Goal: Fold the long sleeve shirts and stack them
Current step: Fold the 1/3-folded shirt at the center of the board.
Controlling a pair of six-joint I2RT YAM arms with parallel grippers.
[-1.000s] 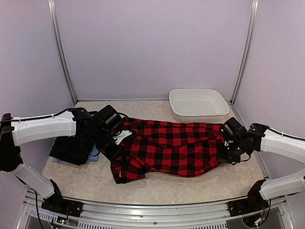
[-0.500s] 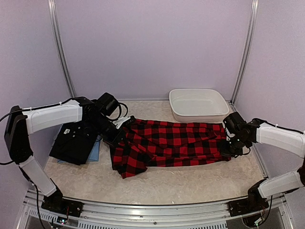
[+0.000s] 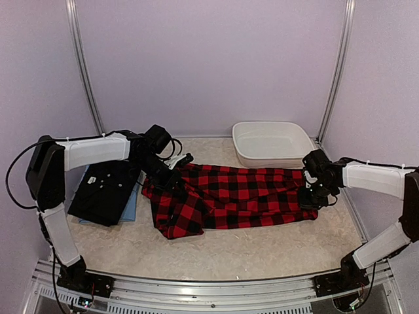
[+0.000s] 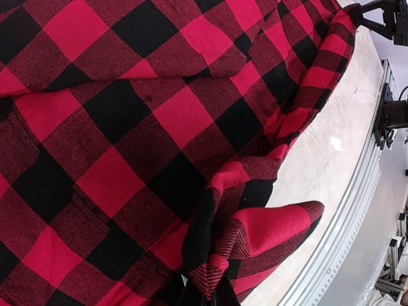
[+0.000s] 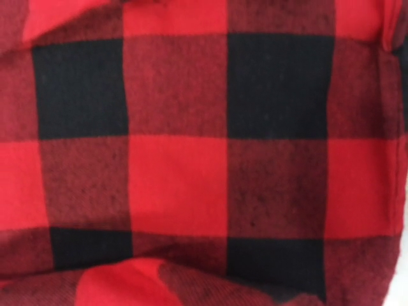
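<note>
The red-and-black checked flannel shirt [image 3: 242,196] lies stretched left to right across the middle of the table. My left gripper [image 3: 171,175] is shut on a bunched fold at its left end; that fold shows at the bottom of the left wrist view [image 4: 213,290]. My right gripper [image 3: 313,196] sits at the shirt's right edge, gripping it. Checked cloth [image 5: 191,159] fills the right wrist view and hides the fingers. A folded black shirt [image 3: 105,193] lies at the left on a light blue one [image 3: 131,208]. No grey shirt shows.
A white rectangular plastic basin [image 3: 275,159] stands at the back right, just behind the shirt's right end. The metal front rail [image 4: 357,210] runs along the table's near edge. Purple walls close in the sides and back.
Both grippers have moved toward the back of the table, dragging the flannel shirt with them. Its left end has shifted back and left, nearer the black shirt.
</note>
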